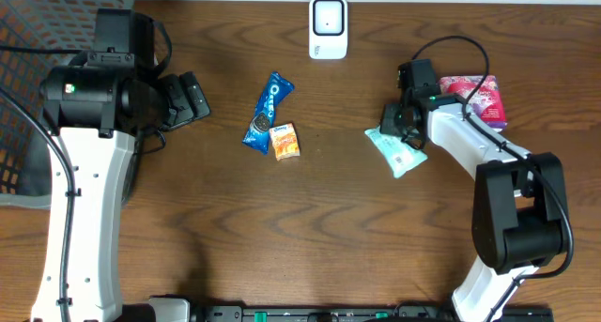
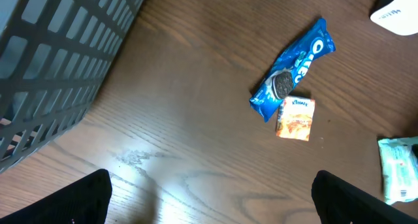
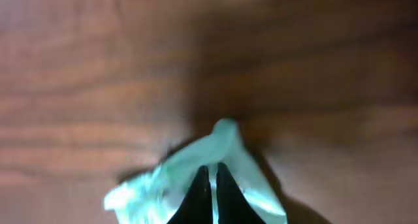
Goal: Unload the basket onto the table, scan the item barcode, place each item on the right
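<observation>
- Item: pale teal soft packet (image 1: 401, 155), at about 3 o'clock from the bench (image 1: 282, 237) centre in the overhead view. Cannot tell whether it rests on the wood or is just lifted.
- Right end effector (image 1: 391, 132): fingers together, clamped on the packet's upper edge. The wrist view shows the film pinched into a ridge between the tips.
- Handling (judgement): light, limp, glossy film, so likely to droop and fold below the pinch and perhaps slip. A hold on the edge seam leaves the flat faces free. No barcode visible in any view.
- Scanner (image 1: 328, 26): white unit at 12 o'clock on the bench, toward 11 o'clock from the packet, well apart.
- Pink packet (image 1: 481, 97): at 2 o'clock from the teal one, partly under the right arm.
- Oreo pack (image 1: 269, 109) and small orange packet (image 1: 285, 141): near centre, touching or just beside each other.
- Left end effector (image 1: 192, 99): fingers wide apart, empty, at 9 o'clock, beside the grey basket (image 1: 38, 40).
</observation>
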`<act>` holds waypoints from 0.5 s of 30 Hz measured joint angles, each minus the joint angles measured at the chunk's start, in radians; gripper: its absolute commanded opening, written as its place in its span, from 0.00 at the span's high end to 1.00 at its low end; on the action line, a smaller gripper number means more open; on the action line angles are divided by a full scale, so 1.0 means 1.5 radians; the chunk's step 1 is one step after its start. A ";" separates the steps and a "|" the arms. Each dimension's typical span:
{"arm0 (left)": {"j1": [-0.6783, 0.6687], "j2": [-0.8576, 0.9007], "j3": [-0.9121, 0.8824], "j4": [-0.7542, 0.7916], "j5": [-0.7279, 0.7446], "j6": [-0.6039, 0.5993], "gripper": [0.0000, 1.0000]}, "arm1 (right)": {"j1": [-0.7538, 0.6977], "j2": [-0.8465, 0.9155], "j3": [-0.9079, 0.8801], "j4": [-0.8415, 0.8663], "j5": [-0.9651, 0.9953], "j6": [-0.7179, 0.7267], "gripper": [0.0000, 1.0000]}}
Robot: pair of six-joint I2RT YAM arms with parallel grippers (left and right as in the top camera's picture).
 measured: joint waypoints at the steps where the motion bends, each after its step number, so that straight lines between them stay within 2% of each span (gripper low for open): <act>1: 0.000 0.000 0.000 0.000 0.000 0.000 0.02 | -0.004 0.000 0.000 0.009 0.003 0.000 0.95; 3: 0.000 0.000 0.000 0.000 0.000 0.000 0.02 | -0.010 0.000 0.003 0.006 0.007 -0.002 0.94; 5: 0.000 0.000 0.000 0.000 0.000 0.000 0.02 | -0.017 0.000 0.014 -0.030 0.009 -0.002 0.87; 12: 0.000 0.000 0.000 -0.001 0.000 0.000 0.02 | -0.030 0.003 0.146 -0.272 -0.020 -0.030 0.81; 15: 0.000 0.000 0.000 0.000 0.000 0.000 0.02 | -0.030 0.003 0.178 -0.340 -0.056 -0.056 0.73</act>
